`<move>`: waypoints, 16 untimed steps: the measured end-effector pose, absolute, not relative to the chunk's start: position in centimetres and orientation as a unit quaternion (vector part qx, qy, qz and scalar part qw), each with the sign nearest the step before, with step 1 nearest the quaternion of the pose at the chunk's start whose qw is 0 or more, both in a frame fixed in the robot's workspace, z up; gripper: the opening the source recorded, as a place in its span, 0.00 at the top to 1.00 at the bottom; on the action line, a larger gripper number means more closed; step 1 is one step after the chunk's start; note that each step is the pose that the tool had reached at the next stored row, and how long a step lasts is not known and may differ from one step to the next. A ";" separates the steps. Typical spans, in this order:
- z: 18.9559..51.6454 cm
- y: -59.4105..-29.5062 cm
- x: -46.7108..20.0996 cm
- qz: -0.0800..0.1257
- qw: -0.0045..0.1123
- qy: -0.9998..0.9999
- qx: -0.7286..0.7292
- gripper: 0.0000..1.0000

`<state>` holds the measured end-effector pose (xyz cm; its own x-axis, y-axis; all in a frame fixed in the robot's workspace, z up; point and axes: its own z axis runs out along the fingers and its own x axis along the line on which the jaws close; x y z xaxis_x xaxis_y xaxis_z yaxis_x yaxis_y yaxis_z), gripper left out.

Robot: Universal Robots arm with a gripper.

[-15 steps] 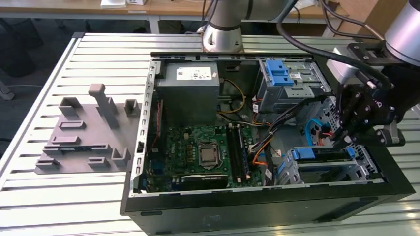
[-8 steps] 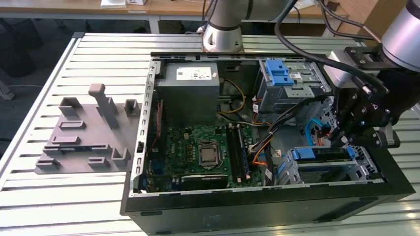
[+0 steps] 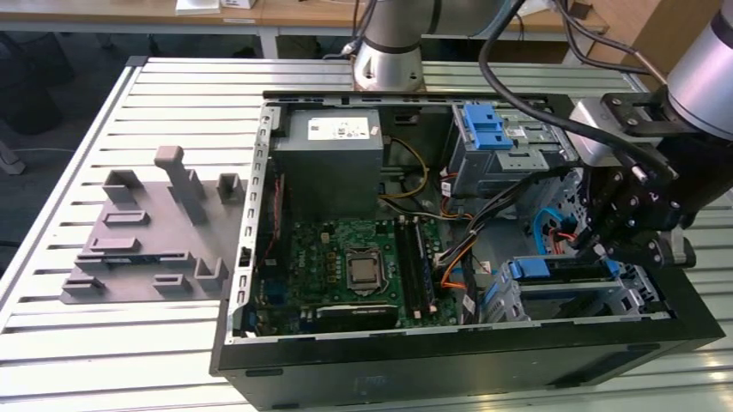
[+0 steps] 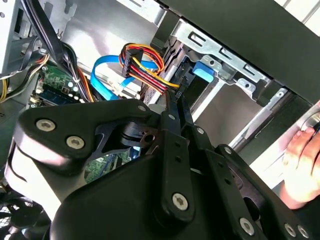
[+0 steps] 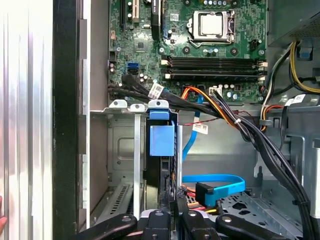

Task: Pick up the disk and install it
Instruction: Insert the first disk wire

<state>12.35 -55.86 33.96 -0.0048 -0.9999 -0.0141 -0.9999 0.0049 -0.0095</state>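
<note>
The disk (image 5: 161,150) stands on edge in the grey metal drive cage (image 5: 122,150) at the corner of the open computer case (image 3: 458,360), its blue carrier tab facing the motherboard (image 5: 200,45). In the first wrist view the gripper (image 5: 172,220) sits directly at the disk's rear edge, its black fingers (image 5: 156,222) close together with the disk's edge running between them; whether they actually pinch it cannot be told. In the exterior view the gripper (image 3: 624,249) hangs just above the blue-fronted disk (image 3: 561,270) in the cage.
</note>
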 end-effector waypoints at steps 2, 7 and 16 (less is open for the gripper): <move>33.9 -55.9 12.3 0.002 0.009 0.709 -0.705 0.84; 33.7 -55.9 12.3 0.002 0.009 0.709 -0.705 0.84; 33.5 -55.9 12.3 0.003 0.010 0.709 -0.705 0.84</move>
<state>12.33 -55.86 33.47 -0.0048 -0.9998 -0.0189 -0.9999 0.0050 -0.0095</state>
